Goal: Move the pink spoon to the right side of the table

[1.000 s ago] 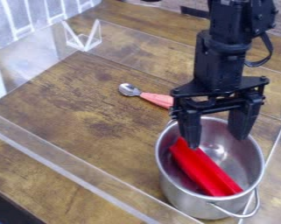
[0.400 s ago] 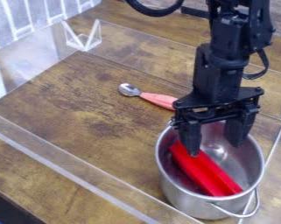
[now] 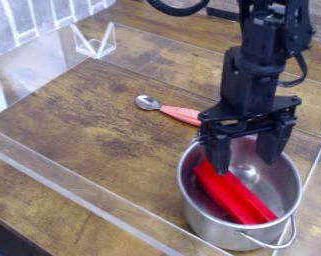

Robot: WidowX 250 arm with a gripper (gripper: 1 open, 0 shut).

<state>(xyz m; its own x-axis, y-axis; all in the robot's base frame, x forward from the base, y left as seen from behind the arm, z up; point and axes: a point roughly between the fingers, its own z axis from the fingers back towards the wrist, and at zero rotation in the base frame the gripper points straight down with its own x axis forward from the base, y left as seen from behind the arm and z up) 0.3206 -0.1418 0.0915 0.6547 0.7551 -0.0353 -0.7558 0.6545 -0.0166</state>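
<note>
Barely shifted since the earlier frame, the black hand (image 3: 246, 158), fingers apart, hangs over the steel pot (image 3: 243, 226), perhaps to approach the pink spoon (image 3: 171, 110) lying behind it on the table (image 3: 89, 125).

We see a fairly bright, evenly lit but small and soft picture, with pale glare washing over the clear acrylic wall (image 3: 13, 62) at upper left, shiny highlights on the steel pot (image 3: 219, 232), and fine detail lost in the black gripper (image 3: 239, 159).
</note>
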